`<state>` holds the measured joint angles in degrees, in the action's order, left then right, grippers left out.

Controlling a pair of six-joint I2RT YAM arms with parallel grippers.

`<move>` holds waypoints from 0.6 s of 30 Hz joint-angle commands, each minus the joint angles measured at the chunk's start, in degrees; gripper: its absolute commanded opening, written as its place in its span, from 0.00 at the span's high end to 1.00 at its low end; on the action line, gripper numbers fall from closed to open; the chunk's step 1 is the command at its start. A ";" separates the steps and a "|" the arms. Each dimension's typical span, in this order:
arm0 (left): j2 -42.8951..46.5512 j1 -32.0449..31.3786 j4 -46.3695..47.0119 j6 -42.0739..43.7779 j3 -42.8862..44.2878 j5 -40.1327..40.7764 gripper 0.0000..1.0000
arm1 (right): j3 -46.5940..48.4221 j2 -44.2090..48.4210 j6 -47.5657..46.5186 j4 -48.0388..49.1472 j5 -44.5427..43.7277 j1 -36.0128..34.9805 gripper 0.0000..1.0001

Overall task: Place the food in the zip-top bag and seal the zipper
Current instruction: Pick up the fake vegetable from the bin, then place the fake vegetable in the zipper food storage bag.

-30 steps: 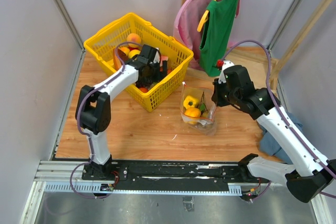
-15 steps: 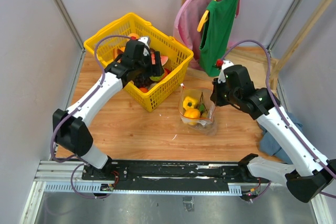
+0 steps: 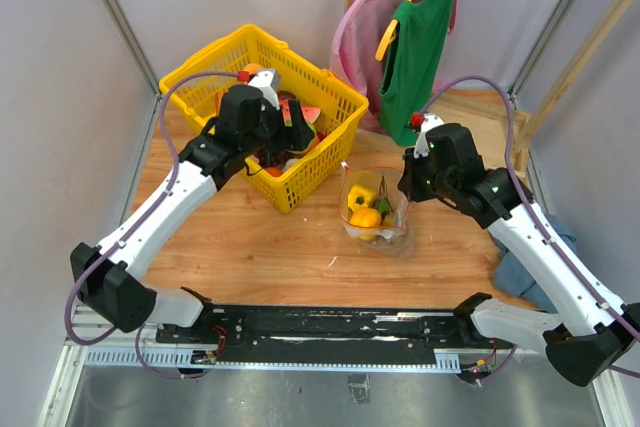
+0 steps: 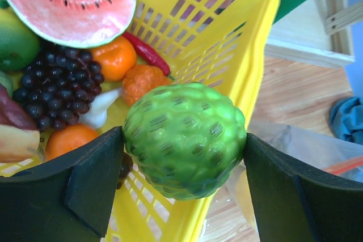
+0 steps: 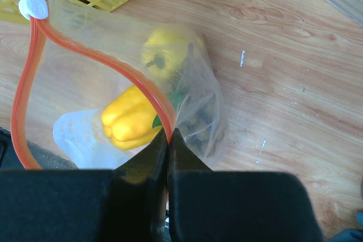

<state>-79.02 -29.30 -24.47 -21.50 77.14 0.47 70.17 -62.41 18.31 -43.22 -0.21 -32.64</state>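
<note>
My left gripper (image 4: 184, 138) is shut on the green bumpy ball (image 4: 187, 134) and holds it above the near right rim of the yellow mesh basket (image 4: 258, 43). From above, this gripper (image 3: 292, 135) hangs over the basket (image 3: 335, 97). My right gripper (image 5: 168, 135) is shut on the orange-red zipper strip (image 5: 96, 55) and holds the clear zip-top bag (image 3: 376, 215) open and upright. Two yellow peppers (image 5: 131, 122) and a dark olive grape bunch (image 5: 199, 124) lie in the bag. A white slider (image 5: 31, 7) sits at the strip's far end.
The basket holds a watermelon slice (image 4: 68, 9), dark grapes (image 4: 54, 83), oranges (image 4: 113, 58) and a red chilli. Pink and green clothes (image 3: 420, 37) hang on a wooden rack at the back right. A blue cloth (image 3: 525, 269) lies under the right arm.
The left arm has pulled up and back out of the basket with the green ball in its jaws. The right arm and the bag have barely moved.
</note>
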 commanded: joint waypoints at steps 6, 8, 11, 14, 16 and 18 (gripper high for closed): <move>7.67 -2.58 8.71 0.61 -3.71 -1.89 0.75 | -0.70 0.85 1.16 2.40 1.08 -1.02 0.99; 8.36 -3.32 10.05 0.95 -4.39 -2.87 0.75 | -1.05 0.97 1.37 2.78 1.41 -1.02 0.99; 9.24 -5.09 11.46 1.95 -5.12 -3.45 0.76 | -1.00 0.98 1.47 2.85 1.61 -0.97 1.00; 10.29 -7.67 13.25 2.87 -6.14 -4.15 0.76 | -0.95 0.89 1.45 3.08 1.61 -0.98 1.00; 10.90 -9.23 14.21 3.55 -6.64 -4.91 0.76 | -0.96 0.74 1.50 3.26 1.85 -1.01 1.00; 11.33 -10.86 15.24 4.47 -7.17 -5.64 0.77 | -1.21 0.75 1.71 3.33 2.11 -1.02 0.99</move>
<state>-69.67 -37.58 -14.02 -19.53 70.76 -2.98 69.56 -62.39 19.27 -41.56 1.10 -32.67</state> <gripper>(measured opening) 0.827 0.011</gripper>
